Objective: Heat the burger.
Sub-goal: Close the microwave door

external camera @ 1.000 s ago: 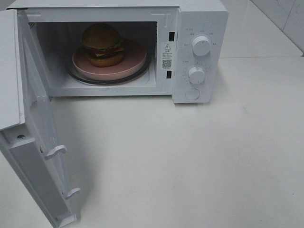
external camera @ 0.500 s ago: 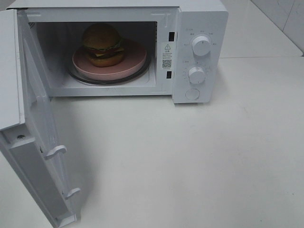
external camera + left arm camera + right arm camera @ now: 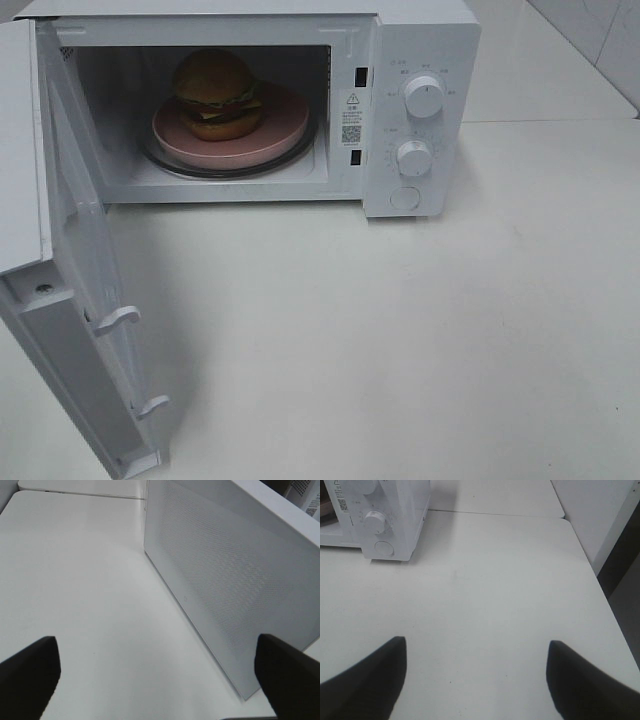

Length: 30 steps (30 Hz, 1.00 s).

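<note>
A softly lit white tabletop [image 3: 400, 350] fills the view, a seam [image 3: 550, 121] crossing it, pale tiles [image 3: 610, 40] at the far right.

The microwave [image 3: 420, 40] had a smooth white casing, glossy plastic-looking knobs [image 3: 424, 97], and a door [image 3: 235, 580] panel of fine dotted mesh. The bun of the burger [image 3: 212, 80] showed a slight sheen, the pink plate [image 3: 285, 125] under it looked matt, and the counter [image 3: 400, 330] was smooth, pale and faintly reflective.
</note>
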{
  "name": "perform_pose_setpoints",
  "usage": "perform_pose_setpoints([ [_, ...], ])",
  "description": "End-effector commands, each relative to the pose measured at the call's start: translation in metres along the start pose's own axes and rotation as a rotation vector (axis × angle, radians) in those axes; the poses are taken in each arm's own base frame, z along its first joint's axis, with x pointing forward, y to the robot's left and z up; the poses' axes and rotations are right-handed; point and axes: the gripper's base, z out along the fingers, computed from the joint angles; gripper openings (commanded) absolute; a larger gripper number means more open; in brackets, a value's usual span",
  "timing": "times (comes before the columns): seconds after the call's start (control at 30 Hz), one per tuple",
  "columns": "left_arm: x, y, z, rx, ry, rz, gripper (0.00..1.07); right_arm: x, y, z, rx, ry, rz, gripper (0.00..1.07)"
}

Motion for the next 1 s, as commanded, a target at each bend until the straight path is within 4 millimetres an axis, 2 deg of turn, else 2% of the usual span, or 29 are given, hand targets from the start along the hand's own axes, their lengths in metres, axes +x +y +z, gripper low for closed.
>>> perform_pose_setpoints([
  [0.03,-0.003,0.001,0.002,-0.003,0.003,-0.003,0.98,0.001,0.0,-0.003,-0.001,-0.035,0.0,0.73],
  [0.23,-0.016,-0.001,0.003,0.013,-0.015,-0.016,0.97,0.001,0.0,-0.003,-0.001,-0.035,0.0,0.73],
  [0.3,-0.028,-0.001,0.005,0.014,-0.049,-0.022,0.94,0.001,0.0,-0.003,-0.001,-0.035,0.0,0.73],
  [0.43,-0.034,0.0,0.013,0.007,-0.031,-0.025,0.88,0.001,0.0,-0.003,-0.001,-0.035,0.0,0.73],
  [0.47,-0.038,0.001,0.019,0.003,-0.01,-0.028,0.82,0.001,0.0,-0.003,-0.001,-0.035,0.0,0.73],
  [0.5,-0.038,0.001,0.019,0.003,-0.01,-0.028,0.82,0.001,0.0,-0.003,-0.001,-0.035,0.0,0.73],
  [0.53,-0.041,0.002,0.026,0.0,0.015,-0.032,0.71,0.001,0.0,-0.003,-0.001,-0.035,0.0,0.73],
  [0.57,-0.042,0.002,0.029,-0.001,0.025,-0.034,0.67,0.001,0.0,-0.003,-0.001,-0.035,0.0,0.73],
  [0.6,-0.042,0.002,0.029,-0.001,0.025,-0.034,0.67,0.001,0.0,-0.003,-0.001,-0.035,0.0,0.73],
  [0.63,-0.045,0.003,0.035,-0.001,0.047,-0.04,0.56,0.001,0.0,-0.003,-0.001,-0.035,0.0,0.73],
  [0.67,-0.047,0.003,0.041,-0.002,0.072,-0.044,0.49,0.001,0.0,-0.003,-0.001,-0.035,0.0,0.73],
  [0.7,-0.047,0.003,0.041,-0.002,0.072,-0.044,0.49,0.001,0.0,-0.003,-0.001,-0.035,0.0,0.73],
  [0.73,-0.049,0.004,0.045,-0.003,0.086,-0.046,0.38,0.001,0.0,-0.003,-0.001,-0.035,0.0,0.73],
  [0.77,-0.049,0.004,0.045,-0.003,0.086,-0.046,0.38,0.001,0.0,-0.003,-0.001,-0.035,0.0,0.73],
  [0.8,-0.051,0.004,0.052,-0.006,0.106,-0.05,0.25,0.001,0.0,-0.003,0.0,-0.035,0.0,0.73],
  [0.83,-0.053,0.005,0.055,-0.008,0.11,-0.052,0.18,0.001,0.0,-0.003,0.0,-0.035,0.0,0.73],
  [0.87,-0.053,0.005,0.055,-0.008,0.11,-0.052,0.18,0.001,0.0,-0.003,0.0,-0.035,0.0,0.73],
  [0.9,-0.056,0.006,0.063,-0.012,0.118,-0.056,0.05,0.001,0.0,-0.003,0.0,-0.035,0.0,0.73],
  [0.93,-0.057,0.007,0.071,-0.016,0.111,-0.058,0.0,0.001,0.0,-0.003,0.0,-0.035,0.0,0.73],
  [1.0,-0.058,0.008,0.076,-0.018,0.102,-0.062,0.0,0.001,0.0,-0.003,0.0,-0.035,0.0,0.73],
])
